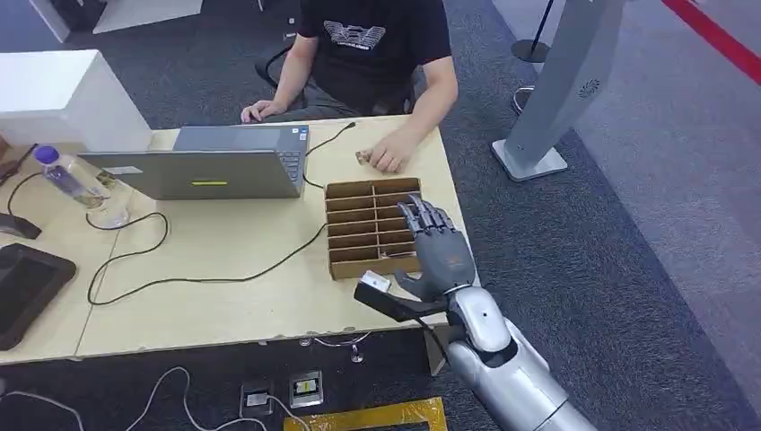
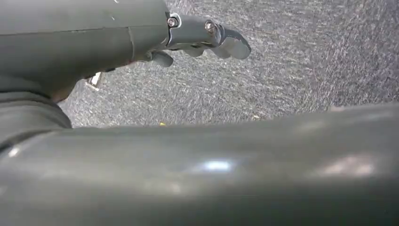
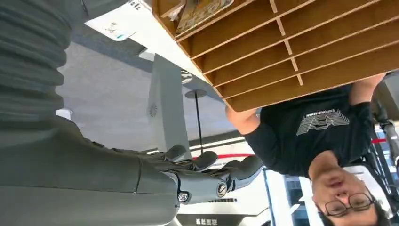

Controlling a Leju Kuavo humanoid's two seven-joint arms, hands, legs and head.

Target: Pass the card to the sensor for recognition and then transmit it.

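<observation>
From the head view, one right hand (image 1: 437, 254) hovers over one wooden divided tray (image 1: 363, 226) on the pale surface (image 1: 224, 260), its fingers (image 1: 422, 217) spread and holding nothing. Beyond the fingertips, a seated person (image 1: 372, 54) rests a hand (image 1: 389, 157) beside one laptop (image 1: 202, 166); one bottle (image 1: 67, 178) stands well apart. The left wrist view shows the left hand (image 2: 188, 40) over grey carpet (image 2: 291, 61), fingers extended, empty. The right wrist view adds one card (image 3: 202, 12) lying in a tray compartment, apart from the fingers.
</observation>
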